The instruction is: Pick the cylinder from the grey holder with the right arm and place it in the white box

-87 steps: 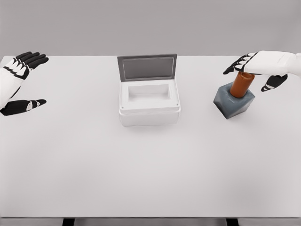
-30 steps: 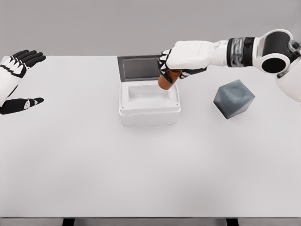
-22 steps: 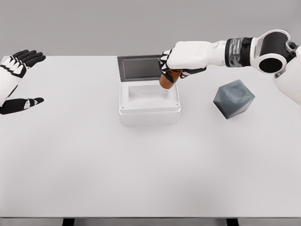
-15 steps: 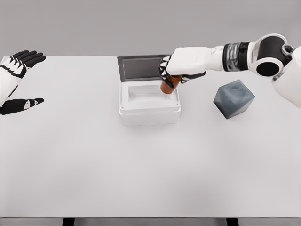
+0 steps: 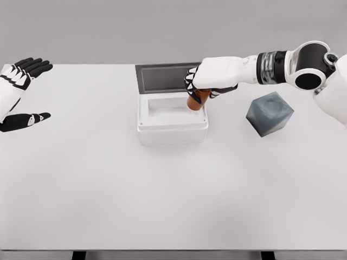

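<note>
My right hand (image 5: 203, 82) is shut on the orange-brown cylinder (image 5: 195, 101), which hangs tilted over the right rim of the white box (image 5: 172, 128). Only the cylinder's lower end shows below the fingers. The box stands open at the table's middle, its grey lid (image 5: 167, 77) raised behind it. The grey holder (image 5: 269, 113) sits to the right of the box with nothing in it. My left hand (image 5: 19, 95) rests open at the far left edge.
The white table (image 5: 173, 195) stretches wide in front of the box. My right forearm (image 5: 282, 66) reaches in from the upper right, passing above and behind the holder.
The cylinder was lifted out of the holder and carried left to the box. Over the last second the right hand has sunk slightly and drifted a little right over the box's right rim.
</note>
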### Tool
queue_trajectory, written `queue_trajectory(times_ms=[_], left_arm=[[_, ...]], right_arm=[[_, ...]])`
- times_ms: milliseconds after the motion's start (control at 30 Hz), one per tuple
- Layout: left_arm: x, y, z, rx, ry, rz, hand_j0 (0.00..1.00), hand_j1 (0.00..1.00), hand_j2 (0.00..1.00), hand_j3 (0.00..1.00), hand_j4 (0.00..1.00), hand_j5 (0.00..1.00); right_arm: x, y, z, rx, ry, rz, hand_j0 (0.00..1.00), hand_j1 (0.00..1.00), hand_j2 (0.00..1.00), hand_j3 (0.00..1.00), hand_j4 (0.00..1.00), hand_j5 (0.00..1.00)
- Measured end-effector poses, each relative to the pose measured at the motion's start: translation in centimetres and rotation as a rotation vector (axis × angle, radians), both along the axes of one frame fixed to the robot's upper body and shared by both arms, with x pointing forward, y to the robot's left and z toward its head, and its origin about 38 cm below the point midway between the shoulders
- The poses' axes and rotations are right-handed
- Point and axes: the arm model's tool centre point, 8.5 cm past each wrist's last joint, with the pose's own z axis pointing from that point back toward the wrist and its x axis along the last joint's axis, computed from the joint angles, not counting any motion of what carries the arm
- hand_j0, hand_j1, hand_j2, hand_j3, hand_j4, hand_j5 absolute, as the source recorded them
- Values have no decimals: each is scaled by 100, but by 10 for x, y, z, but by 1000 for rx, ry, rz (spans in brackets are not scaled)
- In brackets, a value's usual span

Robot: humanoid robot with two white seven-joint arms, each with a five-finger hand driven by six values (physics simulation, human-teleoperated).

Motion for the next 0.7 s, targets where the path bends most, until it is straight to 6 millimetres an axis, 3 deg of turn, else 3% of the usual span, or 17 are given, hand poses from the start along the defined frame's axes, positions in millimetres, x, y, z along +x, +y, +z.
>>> queue_trajectory(times_ms=[267, 333, 433, 500, 533, 567, 633, 700], left_arm=[[0, 0, 0, 0, -1, 0, 100, 100, 100, 100, 100, 100], [0, 0, 0, 1, -1, 0, 100, 100, 100, 100, 100, 100], [0, 0, 0, 1, 0, 0, 100, 100, 100, 100, 100, 100], [0, 0, 0, 0, 0, 0, 100, 100, 100, 100, 100, 100], [0, 0, 0, 0, 0, 0, 100, 100, 100, 100, 100, 100], [0, 0, 0, 0, 0, 0, 100, 100, 100, 100, 100, 100], [0, 0, 0, 0, 0, 0, 100, 100, 100, 100, 100, 100], [0, 0, 0, 0, 0, 0, 100, 100, 100, 100, 100, 100]], right_arm=[[0, 0, 1, -3, -4, 1, 30, 30, 30, 30, 30, 30], [0, 0, 1, -3, -4, 1, 34, 34, 34, 34, 34, 34], [0, 0, 2, -3, -8, 1, 49, 49, 49, 49, 49, 49], [0, 0, 4, -4, -11, 2, 67, 67, 67, 67, 67, 67], [1, -1, 5, -6, -14, 0, 70, 70, 70, 70, 70, 70], [1, -2, 4, -11, -18, -2, 84, 84, 84, 84, 84, 84], [0, -2, 5, -22, -27, -1, 96, 96, 96, 96, 96, 96], [0, -2, 6, -28, -35, 2, 98, 98, 98, 98, 98, 98]])
